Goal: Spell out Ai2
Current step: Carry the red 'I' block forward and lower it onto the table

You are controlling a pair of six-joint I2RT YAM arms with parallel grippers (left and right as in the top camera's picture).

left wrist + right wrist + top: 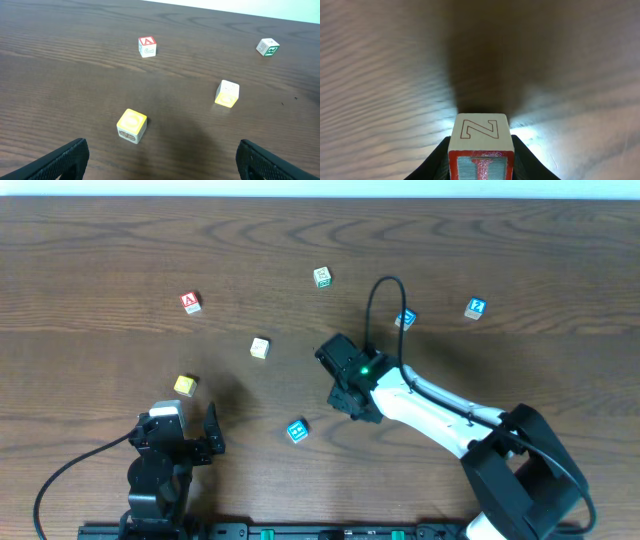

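Near the desk's middle: the right end effector [480,150] has its two dark fingers pressed against opposite sides of the red I cube [479,131], so the grip is closed on it.
Cube faces: a Z shows on one side, and the red-framed I faces the wrist camera.
Lifted or resting: cannot tell.
Left end effector [162,150]: spread wide and empty, raised over the front-left of the desk [90,250].
A cube [147,46]: far left, alone, well apart from the held cube.
2 cube: one of three, either the front blue cube [297,430], the middle blue cube [405,318] or the far-right blue cube [475,308]. Their faces are too small to read.
Bystanders: the yellow cube [132,125], cream cube [227,93] and green-marked cube [268,47] are scattered between the A cube and the right arm.
Risk, face: if set down as held, the I would probably read from above, not the Z.
Risk, grip: the fingers seem to catch only the cube's near part, so it could pivot or slip.
Risk, mix-up: the wrong blue cube could be fetched.
Risk, cable: the black cable [370,305] loops just beside the middle blue cube, and a sweep of the arm could nudge it.
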